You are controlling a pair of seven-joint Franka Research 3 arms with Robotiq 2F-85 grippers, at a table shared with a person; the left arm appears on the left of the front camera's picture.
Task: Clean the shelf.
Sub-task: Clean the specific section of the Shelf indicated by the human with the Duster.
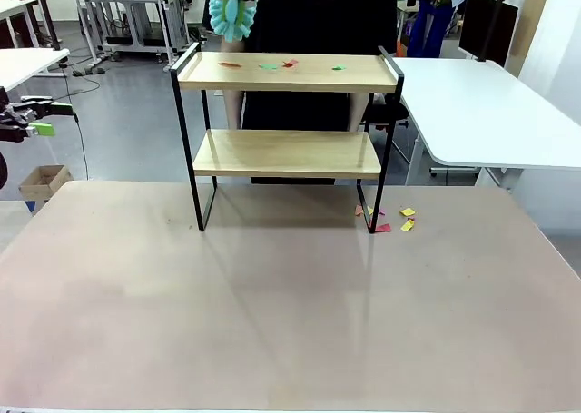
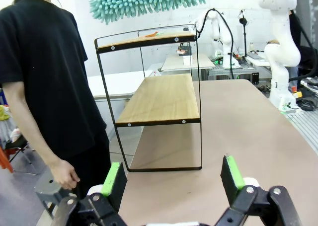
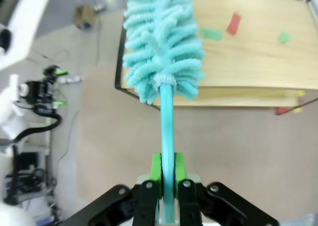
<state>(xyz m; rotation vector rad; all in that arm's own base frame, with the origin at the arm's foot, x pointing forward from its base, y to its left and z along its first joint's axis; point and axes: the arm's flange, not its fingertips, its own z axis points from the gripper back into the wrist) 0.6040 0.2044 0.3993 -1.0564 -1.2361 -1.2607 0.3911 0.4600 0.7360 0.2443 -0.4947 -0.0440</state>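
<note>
**Taking in a bright, open workroom**

I am looking across a pale beige tabletop (image 1: 290, 313) that is catching a soft sheen of light. Beyond it a grey floor (image 1: 127, 132) is stretching back to white workbenches (image 1: 127, 4) on metal frames, with black cables (image 1: 86, 68) trailing nearby. A white table (image 1: 490, 113) is curving in at the right. A small cardboard box (image 1: 44, 181) is sitting on the floor at the left. A plain white wall (image 2: 124, 62) is closing one side.
</note>
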